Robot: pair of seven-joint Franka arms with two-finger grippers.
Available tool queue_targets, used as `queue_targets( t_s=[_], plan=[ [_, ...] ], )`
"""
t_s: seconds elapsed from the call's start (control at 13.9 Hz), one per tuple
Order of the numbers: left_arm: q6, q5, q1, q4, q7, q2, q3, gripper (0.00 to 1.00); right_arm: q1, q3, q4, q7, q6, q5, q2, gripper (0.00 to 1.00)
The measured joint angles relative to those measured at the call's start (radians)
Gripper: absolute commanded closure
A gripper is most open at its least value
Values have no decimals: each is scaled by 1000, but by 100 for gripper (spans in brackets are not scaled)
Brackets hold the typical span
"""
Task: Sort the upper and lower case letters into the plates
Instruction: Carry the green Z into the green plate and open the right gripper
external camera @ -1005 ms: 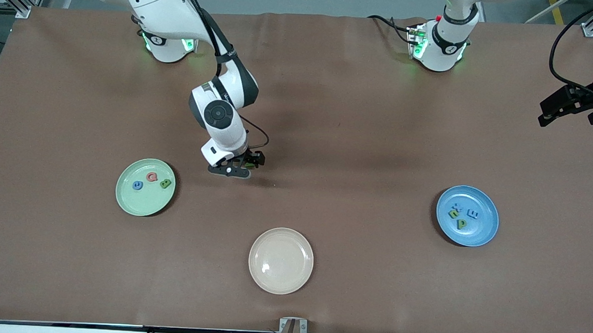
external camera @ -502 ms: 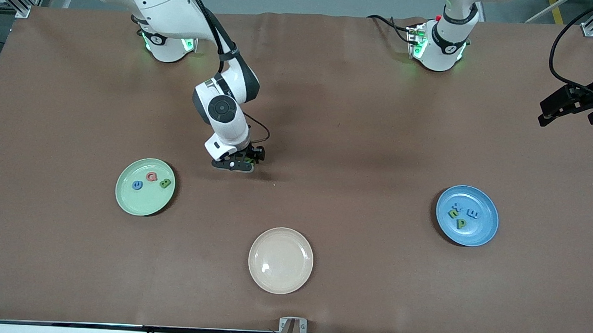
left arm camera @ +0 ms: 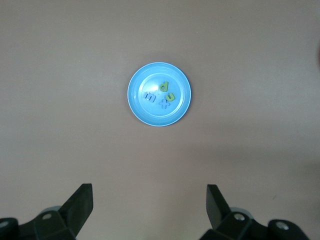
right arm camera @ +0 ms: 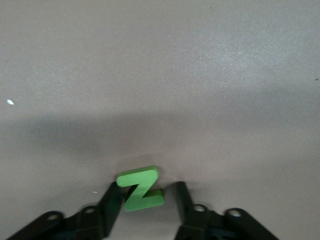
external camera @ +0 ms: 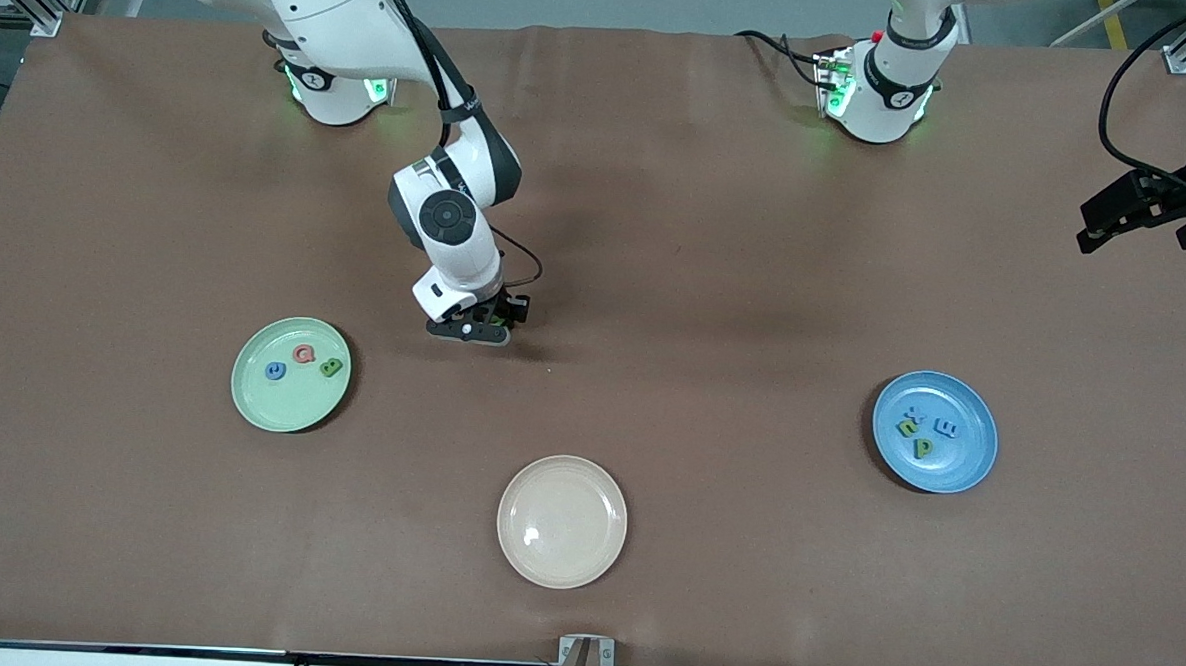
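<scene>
My right gripper (external camera: pixel 485 325) is low over the bare table, between the pale green plate (external camera: pixel 289 412) and the table's middle. In the right wrist view its fingers stand open (right arm camera: pixel 146 194) on either side of a green letter Z (right arm camera: pixel 142 192). One finger touches the Z and a gap shows at the other. The green plate holds a blue letter (external camera: pixel 275 370), a pinkish-red letter (external camera: pixel 303 353) and a green letter (external camera: pixel 330 368). The blue plate (external camera: pixel 960 465) holds several green and blue letters (external camera: pixel 921 447). My left gripper (external camera: pixel 1108 220) waits open and empty, high above the blue plate (left arm camera: pixel 177 111).
A cream-beige plate (external camera: pixel 562 521) with nothing in it sits near the table's front edge, nearer to the front camera than my right gripper. A small metal bracket (external camera: pixel 585 651) stands at the front edge.
My right gripper has shifted a little toward the robots' bases and toward the left arm's end. The left arm and the plates have not moved.
</scene>
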Motion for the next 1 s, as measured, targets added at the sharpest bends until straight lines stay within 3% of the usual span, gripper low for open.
queue_targets(
  t_s=[0.07, 0.14, 0.36, 0.57, 1.0],
  plan=[
    [0, 0, 0, 0, 0, 0, 0, 0, 0, -1, 0, 1, -3, 0, -3, 96],
    [0, 0, 0, 0, 0, 0, 0, 0, 0, -2, 0, 3, -4, 0, -3, 99],
    [0, 0, 0, 0, 0, 0, 0, 0, -2, -9, 4, 7, -11, 1, -3, 100],
    [0, 0, 0, -1, 0, 0, 0, 0, -40, -24, 80, -7, -165, 1, -4, 100],
    [0, 0, 0, -3, 0, 0, 0, 0, -247, -33, 252, -281, -426, 1, -26, 100]
  ],
)
